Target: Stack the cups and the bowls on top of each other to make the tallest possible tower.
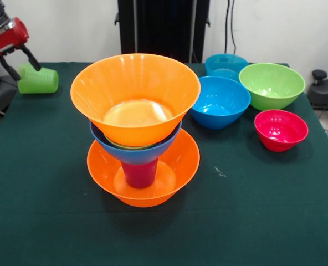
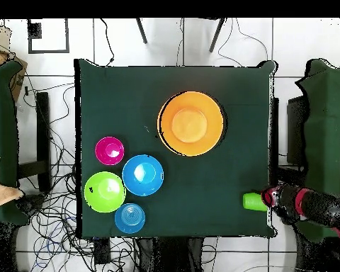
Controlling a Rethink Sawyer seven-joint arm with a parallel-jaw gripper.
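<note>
The tower [image 1: 135, 127] stands mid-table: a wide orange bowl [image 1: 175, 166] at the bottom, an upright purple-magenta cup [image 1: 139, 173] in it, a blue bowl [image 1: 133, 154] on the cup, and a second orange bowl [image 1: 135, 91] on top. From overhead the tower [image 2: 191, 122] shows as one orange disc. My gripper [image 1: 29, 75] is at the table's far left corner, open above the light green cup [image 1: 42, 80], which lies sideways. Overhead, the gripper [image 2: 270, 197] appears beside the cup [image 2: 253, 201] at the table's right edge.
Loose bowls sit right of the tower: blue [image 1: 219, 101], teal-blue [image 1: 226, 65], lime green [image 1: 272, 84], red-pink [image 1: 280, 129]. Overhead they cluster at the lower left: red-pink [image 2: 110, 150], blue [image 2: 142, 175], lime green [image 2: 105, 191], teal-blue [image 2: 130, 218].
</note>
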